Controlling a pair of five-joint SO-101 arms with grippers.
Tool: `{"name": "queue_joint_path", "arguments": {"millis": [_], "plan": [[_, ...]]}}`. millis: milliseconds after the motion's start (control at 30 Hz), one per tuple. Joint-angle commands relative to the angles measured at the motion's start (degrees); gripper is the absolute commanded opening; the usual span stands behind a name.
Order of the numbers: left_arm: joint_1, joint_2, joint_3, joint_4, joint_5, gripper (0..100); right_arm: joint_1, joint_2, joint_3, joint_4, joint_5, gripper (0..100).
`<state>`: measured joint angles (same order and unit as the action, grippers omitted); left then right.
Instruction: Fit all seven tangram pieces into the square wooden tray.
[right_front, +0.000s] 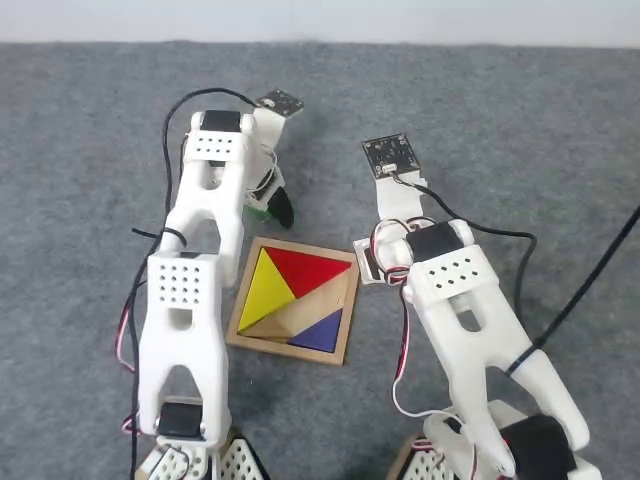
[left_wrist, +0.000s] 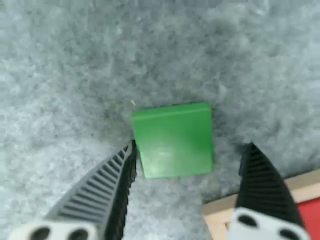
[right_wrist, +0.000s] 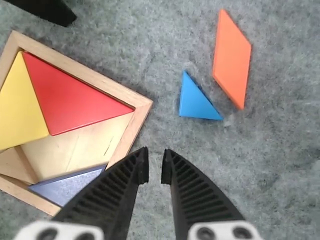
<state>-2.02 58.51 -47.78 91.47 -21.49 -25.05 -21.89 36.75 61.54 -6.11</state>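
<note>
1. My left end effector (left_wrist: 190, 146) stands open astride the green square (left_wrist: 172, 140). It grips nothing yet. One finger sits right at the square's edge, while the other stands apart from it. If I close like this, I expect the near finger to push first and slide or turn the piece instead of pinching it.
2. The green square lies flat on the grey-covered counter, just off the tray's corner on the side toward the counter's far edge. It looks thin, so the fingers may ride over it or drag in the fuzzy cover.
3. The wooden tray (right_wrist: 90, 78) has its rim just beside my far finger, which could catch the rim and shift the tray.
4. My right end effector (right_wrist: 154, 151) hangs nearly closed and empty just outside the tray's rim on the right arm's side. A small drop or swing there could knock the tray and unseat the red triangle (right_wrist: 70, 100), the yellow triangle (right_wrist: 17, 110) or the purple piece (right_wrist: 70, 185).
5. The blue triangle (right_wrist: 196, 102) and the orange parallelogram (right_wrist: 231, 57) lie loose on the counter beyond the tray, close together. A careless reach for one could sweep the other away.
</note>
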Motion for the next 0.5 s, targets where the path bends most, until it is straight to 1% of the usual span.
{"name": "queue_joint_path", "arguments": {"millis": [0, 167, 300, 467], "plan": [[1.5, 1.2, -6.0, 3.4, -0.4, 32, 0.7, -0.5, -3.3, 0.4, 0.6, 6.1], [2.7, 6.0, -13.8, 7.2, -0.9, 25, 0.7, -0.5, -3.3, 0.4, 0.6, 6.1], [3.2, 9.1, -19.1, 8.5, -0.9, 21, 0.7, -0.5, -3.3, 0.4, 0.6, 6.1], [3.0, 9.9, -20.8, 9.1, -0.8, 17, 0.7, -0.5, -3.3, 0.4, 0.7, 6.1]]}}
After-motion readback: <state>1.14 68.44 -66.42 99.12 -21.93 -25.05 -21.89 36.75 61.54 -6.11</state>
